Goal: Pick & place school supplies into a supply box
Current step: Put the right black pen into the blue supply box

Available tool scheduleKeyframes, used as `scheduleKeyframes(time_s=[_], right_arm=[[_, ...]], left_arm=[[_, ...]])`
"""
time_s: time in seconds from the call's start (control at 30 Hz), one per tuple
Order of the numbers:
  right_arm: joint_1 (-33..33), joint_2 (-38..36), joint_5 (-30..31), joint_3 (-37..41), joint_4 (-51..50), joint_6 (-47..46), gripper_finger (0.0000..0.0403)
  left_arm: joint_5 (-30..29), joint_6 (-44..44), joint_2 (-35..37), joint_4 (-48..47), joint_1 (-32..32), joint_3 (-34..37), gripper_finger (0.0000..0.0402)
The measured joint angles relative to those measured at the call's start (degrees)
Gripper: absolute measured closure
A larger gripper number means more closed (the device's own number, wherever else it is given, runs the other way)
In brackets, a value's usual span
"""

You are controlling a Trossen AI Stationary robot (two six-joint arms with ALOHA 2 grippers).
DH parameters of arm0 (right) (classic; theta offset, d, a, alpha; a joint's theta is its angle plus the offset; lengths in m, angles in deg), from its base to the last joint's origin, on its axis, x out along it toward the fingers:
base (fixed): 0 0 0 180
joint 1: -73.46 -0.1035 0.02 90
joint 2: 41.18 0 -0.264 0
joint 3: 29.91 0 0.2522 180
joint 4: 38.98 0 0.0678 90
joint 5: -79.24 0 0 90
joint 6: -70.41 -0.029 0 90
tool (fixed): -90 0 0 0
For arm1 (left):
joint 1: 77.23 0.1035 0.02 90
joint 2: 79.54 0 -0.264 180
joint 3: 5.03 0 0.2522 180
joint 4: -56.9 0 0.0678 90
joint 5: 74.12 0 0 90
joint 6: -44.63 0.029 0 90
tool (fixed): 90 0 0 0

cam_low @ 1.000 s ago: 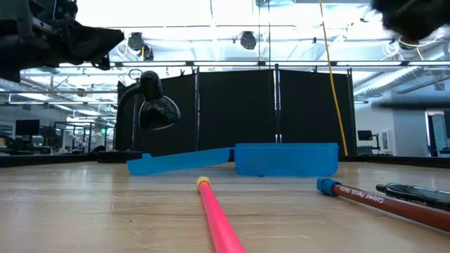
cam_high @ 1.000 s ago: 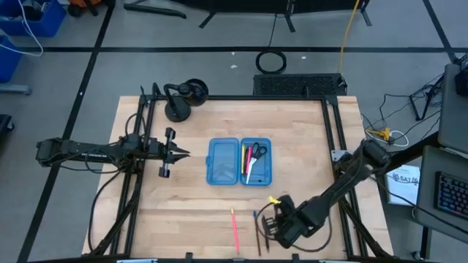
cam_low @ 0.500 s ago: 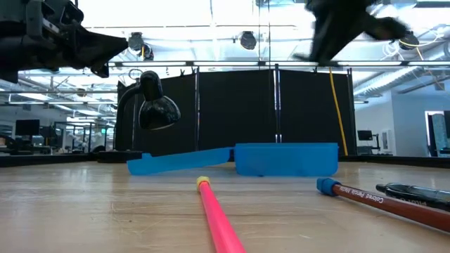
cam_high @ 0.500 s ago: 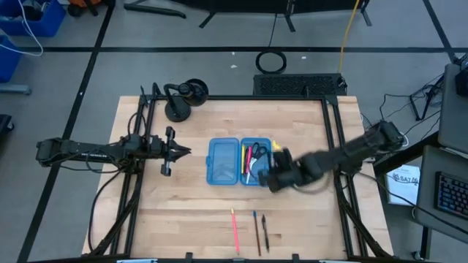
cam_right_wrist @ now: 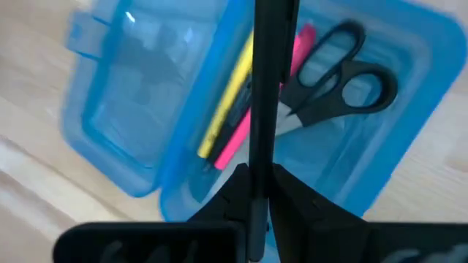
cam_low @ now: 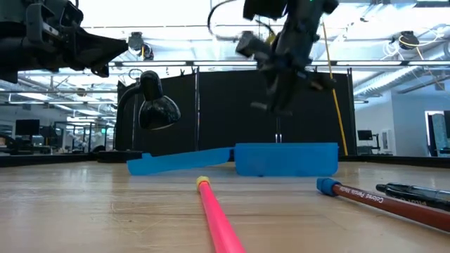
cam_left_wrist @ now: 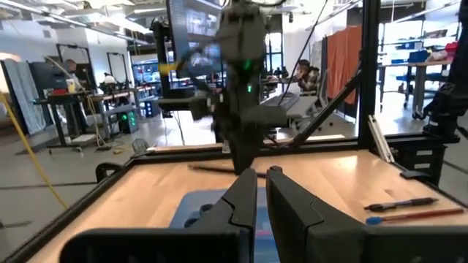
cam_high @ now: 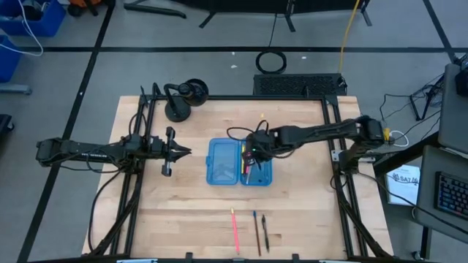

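Gripping one dark pen [cam_right_wrist: 265, 88], right gripper [cam_right_wrist: 256, 179] over box [cam_high: 223, 162], three supplies outside, left gripper [cam_high: 175, 153] clenched

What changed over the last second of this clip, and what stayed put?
The right gripper, shut on a dark pen, swung from the table's near edge up over the open translucent blue plastic pencil case; four slim items lay at that edge, three remain. Unchanged: the left gripper waiting left of the case, and the black-handled scissors, yellow pencil and pink marker already in the case.
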Motion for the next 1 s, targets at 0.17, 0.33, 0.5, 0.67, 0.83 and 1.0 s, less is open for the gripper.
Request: scheduleKeyframes(time_s=[0.17,0.33,0.5,0.67,0.83,1.0], right_arm=[[0.68,5.20,-2.12,0.00,2.70,1.50,0.0383],[0.67,9.55,-4.82,-0.02,6.04,2.02,0.0383],[2.16,11.81,-4.73,-0.02,5.81,2.43,0.0383],[3.61,12.48,-4.50,0.28,6.50,1.99,0.0383],[3.98,12.47,-4.64,1.97,8.77,0.64,0.0383],[3.96,11.96,-4.77,5.39,12.60,-1.99,0.0352]], left_arm=[[-0.01,1.06,-0.02,-0.50,0.00,0.00,0.0364],[0.01,1.00,-0.01,-0.42,0.00,0.00,0.0364],[0.03,0.95,0.00,-0.33,0.00,0.00,0.0364],[0.06,0.80,-0.02,-0.31,0.00,0.00,0.0364],[0.06,0.80,-0.01,-0.36,0.00,0.00,0.0364],[0.08,0.15,-0.02,-0.74,0.00,0.00,0.0364]])
